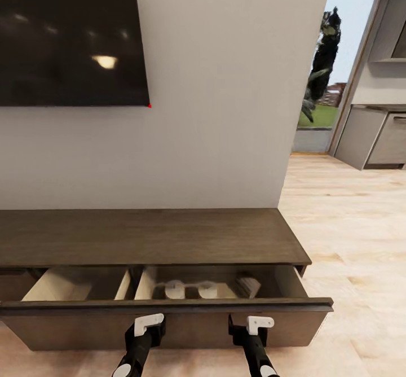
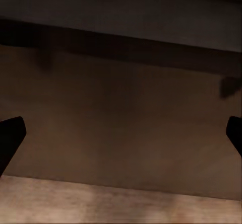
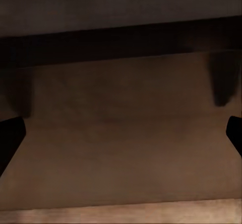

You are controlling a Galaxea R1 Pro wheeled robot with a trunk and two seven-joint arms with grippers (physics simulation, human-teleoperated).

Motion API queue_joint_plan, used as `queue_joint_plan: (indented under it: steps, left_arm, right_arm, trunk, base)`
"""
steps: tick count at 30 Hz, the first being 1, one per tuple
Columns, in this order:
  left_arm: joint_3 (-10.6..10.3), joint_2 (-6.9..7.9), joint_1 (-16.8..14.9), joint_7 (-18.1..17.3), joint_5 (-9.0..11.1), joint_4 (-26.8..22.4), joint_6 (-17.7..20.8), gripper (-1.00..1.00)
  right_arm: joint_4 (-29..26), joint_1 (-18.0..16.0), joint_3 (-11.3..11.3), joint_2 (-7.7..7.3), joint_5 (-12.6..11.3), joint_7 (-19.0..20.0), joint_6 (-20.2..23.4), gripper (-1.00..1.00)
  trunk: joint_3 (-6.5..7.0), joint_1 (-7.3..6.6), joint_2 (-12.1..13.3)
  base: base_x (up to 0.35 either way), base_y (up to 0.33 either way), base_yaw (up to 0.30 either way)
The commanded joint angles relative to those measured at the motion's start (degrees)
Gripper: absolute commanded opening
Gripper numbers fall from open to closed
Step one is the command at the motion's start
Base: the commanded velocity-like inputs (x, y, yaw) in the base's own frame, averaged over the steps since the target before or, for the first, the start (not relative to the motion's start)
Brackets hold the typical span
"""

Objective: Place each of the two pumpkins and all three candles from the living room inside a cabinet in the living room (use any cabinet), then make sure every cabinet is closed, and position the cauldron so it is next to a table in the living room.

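- 2 grippers low in the head view, just in front of the pulled-out drawer front: left gripper (image 1: 148,327) and right gripper (image 1: 252,326), each with a white bracket on a black body.
- Both spread wide and holding nothing: dark fingertips (image 2: 11,136) at the far edges of the left wrist view, likewise fingertips (image 3: 10,133) in the right wrist view, brown drawer front (image 2: 121,118) between them.
- Drawer (image 1: 169,303) of the cabinet (image 1: 146,236) open toward the robot, pale wooden dividers inside, 2 whitish objects (image 1: 192,289) lying in its right compartment; too blurred to identify.
- Flat dark wood-grain cabinet top bare, set against a white wall (image 1: 225,112).
- Black TV screen (image 1: 70,35) mounted above, upper left.
- Light wood floor (image 1: 349,224) to the right, grey kitchen units (image 1: 375,137) and a glass door (image 1: 327,66) beyond.
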Motion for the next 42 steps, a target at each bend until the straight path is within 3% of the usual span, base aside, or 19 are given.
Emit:
queue_joint_plan:
  steps: [1, 17, 36, 42]
  left_arm:
    - [-0.5, 0.07, -0.1, 0.4, 0.4, 0.0, -0.3, 1.00]
    - [-0.5, 0.07, -0.1, 0.4, 0.4, 0.0, -0.3, 1.00]
    - [-0.5, 0.07, -0.1, 0.4, 0.4, 0.0, -0.3, 1.00]
    - [-0.5, 0.07, -0.1, 0.4, 0.4, 0.0, -0.3, 1.00]
  right_arm:
    - [0.0, -0.1, 0.7, 0.02, 0.1, -0.4, -0.1, 1.00]
    - [0.0, -0.1, 0.7, 0.04, 0.1, -0.4, -0.1, 1.00]
    - [0.0, -0.1, 0.7, 0.02, 0.1, -0.4, -0.1, 1.00]
    - [0.0, -0.1, 0.7, 0.04, 0.1, -0.4, 0.0, 1.00]
  trunk:
    - [-0.05, 0.02, 0.0]
    - [-0.05, 0.02, 0.0]
    - [-0.05, 0.02, 0.0]
    - [-0.05, 0.02, 0.0]
  base:
    - [0.318, 0.075, 0.000]
    - [0.307, 0.066, 0.000]
    - [0.055, 0.015, 0.000]
    - [-0.244, 0.002, 0.000]
